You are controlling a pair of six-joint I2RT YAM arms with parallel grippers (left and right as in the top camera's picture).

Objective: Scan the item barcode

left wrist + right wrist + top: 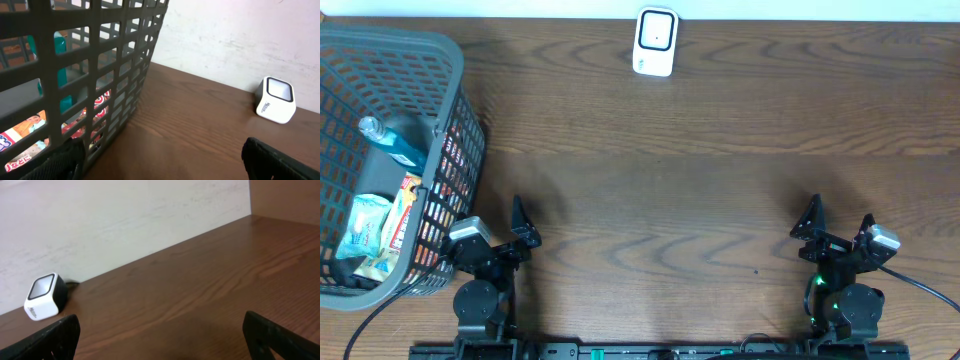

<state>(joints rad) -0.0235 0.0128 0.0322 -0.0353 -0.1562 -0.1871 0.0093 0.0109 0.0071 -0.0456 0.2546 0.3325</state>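
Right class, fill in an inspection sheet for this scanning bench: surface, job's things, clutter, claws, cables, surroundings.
Surface: dark brown wooden table, bare in the middle.
Job's things: white barcode scanner at the far edge; grey plastic basket on the left holding a blue bottle and snack packets.
Clutter: nothing seen.
Claws: left claw beside the basket and right claw, both open and empty, near the front edge.
Cables: black cable running off from the right arm; another at the front left corner.
Surroundings: pale wall behind the table.

Wood-grain table (720,200); plastic mesh basket (468,140); glossy scanner (655,42).
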